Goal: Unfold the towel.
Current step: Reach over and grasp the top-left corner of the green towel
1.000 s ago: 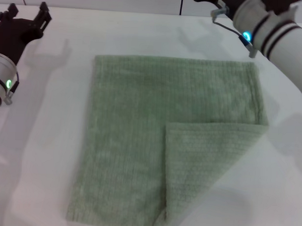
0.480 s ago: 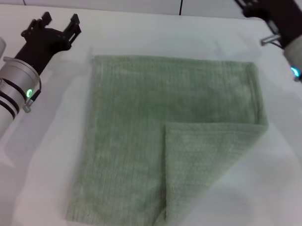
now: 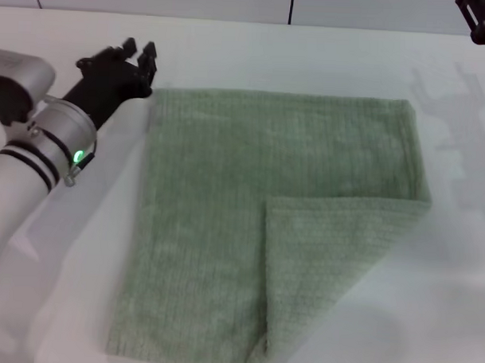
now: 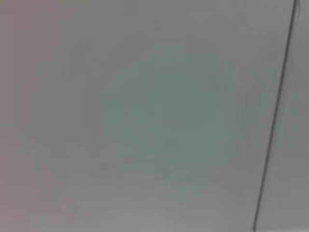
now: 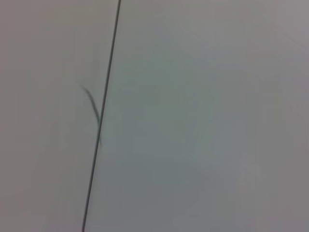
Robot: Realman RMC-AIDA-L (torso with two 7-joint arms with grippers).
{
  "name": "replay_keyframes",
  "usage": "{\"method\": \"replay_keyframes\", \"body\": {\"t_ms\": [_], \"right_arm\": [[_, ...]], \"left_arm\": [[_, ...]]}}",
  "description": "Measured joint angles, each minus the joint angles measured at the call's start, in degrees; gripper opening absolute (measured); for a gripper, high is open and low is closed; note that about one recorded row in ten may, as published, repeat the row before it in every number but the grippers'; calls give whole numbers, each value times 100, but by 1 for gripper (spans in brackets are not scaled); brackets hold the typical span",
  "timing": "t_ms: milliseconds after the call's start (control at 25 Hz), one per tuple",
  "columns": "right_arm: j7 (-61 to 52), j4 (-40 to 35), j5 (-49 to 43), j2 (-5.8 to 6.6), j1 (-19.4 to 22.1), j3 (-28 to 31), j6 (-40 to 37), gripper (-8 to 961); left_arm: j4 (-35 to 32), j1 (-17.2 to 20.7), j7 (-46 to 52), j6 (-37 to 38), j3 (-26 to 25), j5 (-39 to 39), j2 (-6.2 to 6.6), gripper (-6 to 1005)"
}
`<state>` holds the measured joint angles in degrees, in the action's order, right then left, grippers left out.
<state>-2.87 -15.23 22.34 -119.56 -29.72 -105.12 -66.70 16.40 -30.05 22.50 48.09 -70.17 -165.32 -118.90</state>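
The pale sage-green towel (image 3: 250, 190) lies flat on the white table (image 3: 63, 287) in the head view. Its near right corner is folded over onto itself as a triangular flap (image 3: 327, 264). My left gripper (image 3: 138, 52) is open and empty, hovering right beside the towel's far left corner. My right gripper (image 3: 481, 16) is only partly in view at the far right edge, well away from the towel. Both wrist views show only blank pale surface with a dark seam line.
A wall with a dark vertical seam (image 3: 292, 6) runs along the table's far edge. White table surface surrounds the towel on every side.
My left arm has swung in to the right, bringing its gripper up to the towel's far left corner. My right arm has drawn away to the right, nearly out of view. The towel has not moved.
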Motion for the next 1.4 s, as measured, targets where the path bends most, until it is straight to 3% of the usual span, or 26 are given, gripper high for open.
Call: {"method": "replay_keyframes", "body": {"t_ms": [160, 200, 320, 520, 1400], "right_arm": [[5, 29, 1, 3, 18, 2, -8, 745], [5, 30, 1, 2, 25, -7, -8, 745], [7, 32, -2, 1, 39, -36, 7, 746], [9, 35, -34, -8, 41, -74, 64, 746], [15, -7, -46, -23, 9, -342, 208, 745]], "left_arm": [[83, -44, 4, -267, 80, -4, 7, 330], [207, -195, 10, -876, 352, -10, 25, 296], [215, -233, 10, -1030, 383, -8, 26, 121], [218, -395, 242, -1607, 515, -8, 32, -2], [186, -496, 246, -2253, 636, -9, 20, -2]]}}
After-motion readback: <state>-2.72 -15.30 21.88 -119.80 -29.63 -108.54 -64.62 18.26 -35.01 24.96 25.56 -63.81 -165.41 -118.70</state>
